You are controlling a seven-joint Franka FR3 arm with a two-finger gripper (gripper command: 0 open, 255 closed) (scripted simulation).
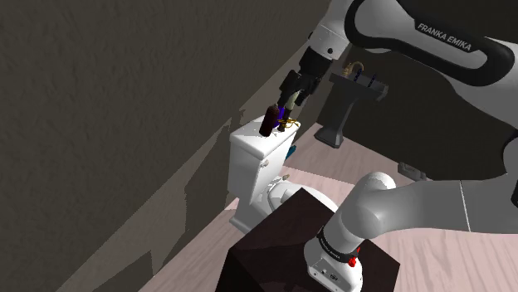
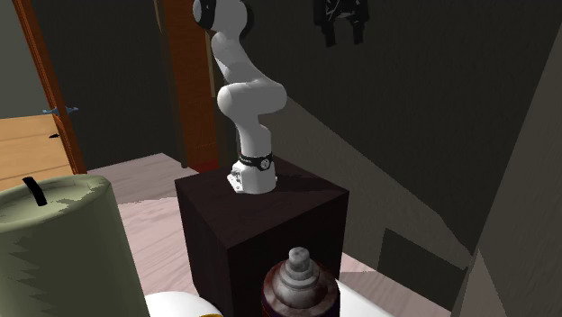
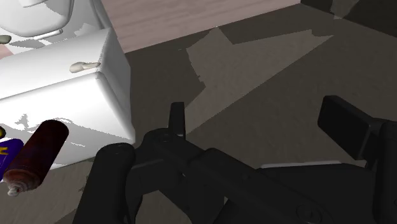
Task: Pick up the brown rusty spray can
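The brown rusty spray can [image 1: 268, 120] stands on the lid of a white toilet tank [image 1: 253, 153]. In the second exterior view the can [image 2: 300, 286] rises at the bottom edge, grey cap on top. My gripper [image 1: 293, 101] hangs above the can, a little toward the shoulder view's right, without touching it. In the second exterior view the gripper [image 2: 343, 34] shows high up with its fingers apart and nothing between them. In the wrist view the can [image 3: 35, 154] lies well off to the side of the open gripper [image 3: 257, 113], on the tank lid [image 3: 57, 76].
A purple object [image 1: 281, 113] and a small gold item [image 1: 289, 124] share the tank lid beside the can. A pale green candle [image 2: 58, 248] stands close by. A dark pedestal sink [image 1: 349, 91] stands behind the toilet, against the dark wall. The dark stand [image 2: 261, 225] sits behind.
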